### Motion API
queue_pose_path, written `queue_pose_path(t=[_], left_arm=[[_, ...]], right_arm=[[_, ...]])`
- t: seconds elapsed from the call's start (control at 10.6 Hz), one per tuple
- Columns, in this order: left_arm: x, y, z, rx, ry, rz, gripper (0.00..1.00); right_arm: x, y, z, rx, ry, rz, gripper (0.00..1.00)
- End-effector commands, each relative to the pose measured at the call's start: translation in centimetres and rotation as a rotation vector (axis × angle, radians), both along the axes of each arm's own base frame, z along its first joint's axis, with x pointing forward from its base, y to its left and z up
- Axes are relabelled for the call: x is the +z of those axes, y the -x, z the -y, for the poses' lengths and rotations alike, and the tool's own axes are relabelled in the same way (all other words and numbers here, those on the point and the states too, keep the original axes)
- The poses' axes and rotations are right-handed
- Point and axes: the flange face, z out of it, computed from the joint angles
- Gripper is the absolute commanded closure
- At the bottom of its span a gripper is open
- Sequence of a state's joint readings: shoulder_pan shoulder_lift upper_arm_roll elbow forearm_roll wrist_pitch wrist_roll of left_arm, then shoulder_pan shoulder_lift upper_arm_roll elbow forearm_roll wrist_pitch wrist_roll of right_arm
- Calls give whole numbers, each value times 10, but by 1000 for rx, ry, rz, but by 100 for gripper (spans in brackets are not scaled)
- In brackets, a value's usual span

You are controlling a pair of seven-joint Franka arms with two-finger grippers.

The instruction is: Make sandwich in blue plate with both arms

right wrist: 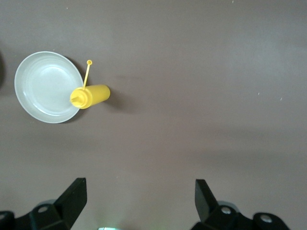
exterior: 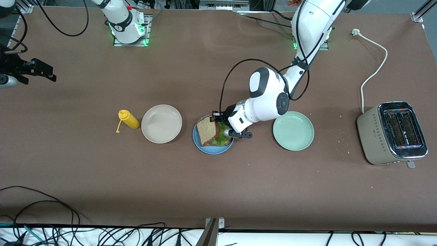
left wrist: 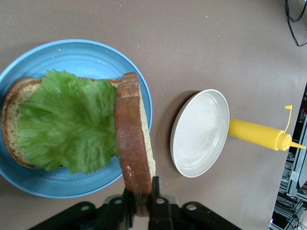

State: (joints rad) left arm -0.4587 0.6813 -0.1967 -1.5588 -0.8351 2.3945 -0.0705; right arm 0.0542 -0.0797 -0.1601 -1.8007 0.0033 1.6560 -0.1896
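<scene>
The blue plate (exterior: 212, 149) (left wrist: 72, 57) sits mid-table. On it lies a bottom slice of brown bread (left wrist: 12, 110) covered by a ruffled green lettuce leaf (exterior: 223, 136) (left wrist: 67, 120). A second brown bread slice (exterior: 207, 130) (left wrist: 134, 139) stands tilted on edge over the plate's rim, toward the right arm's end. My left gripper (exterior: 218, 123) (left wrist: 140, 191) is shut on the crust of that slice. High over the right arm's end of the table hangs my right gripper (exterior: 47, 73) (right wrist: 141, 196), open and holding nothing.
A beige plate (exterior: 161, 123) (left wrist: 199, 134) (right wrist: 45, 86) and a standing yellow squeeze bottle (exterior: 128, 119) (left wrist: 259, 134) (right wrist: 91, 96) sit beside the blue plate toward the right arm's end. A pale green plate (exterior: 293, 131) and a toaster (exterior: 392, 133) with its white cord stand toward the left arm's end.
</scene>
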Motion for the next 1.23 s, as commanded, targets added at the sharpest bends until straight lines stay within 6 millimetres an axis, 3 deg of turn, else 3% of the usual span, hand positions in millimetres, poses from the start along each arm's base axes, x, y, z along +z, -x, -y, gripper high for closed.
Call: queue_pose_path(t=[0.0,0.09,0.28,0.38,0.57,0.76,0.95,1.04,1.14], left_arm=[[-11,-3,-8,3,9,-12,0],[-12,-2,-8,0,7,-12,0],[-12,-4,-12,6,3,-14,0],[-11,-15,-29,32,-5,-15,0],[-17,-25,-60,26,-32,-66,0],[-12,-29,-77,8,-44,-98,0],[3,-32,-85,-54,-120,-37,0],[20,-38,-102,-86,-156,-18,0],[51,-41,-115,-129,-206,32,0]], right_arm=[[42,-12,-34,-13,41,-59,0],[48,-10,-50,19,76,-74,0],[41,-5,-59,-2,87,-29,0],[29,-8,-59,-13,76,6,0],[30,-5,-55,-17,82,14,0],[27,-11,-51,-18,75,12,0],[27,-10,-51,-23,63,10,0],[28,-12,-57,-34,13,20,0],[27,-13,-58,-36,-8,20,0]])
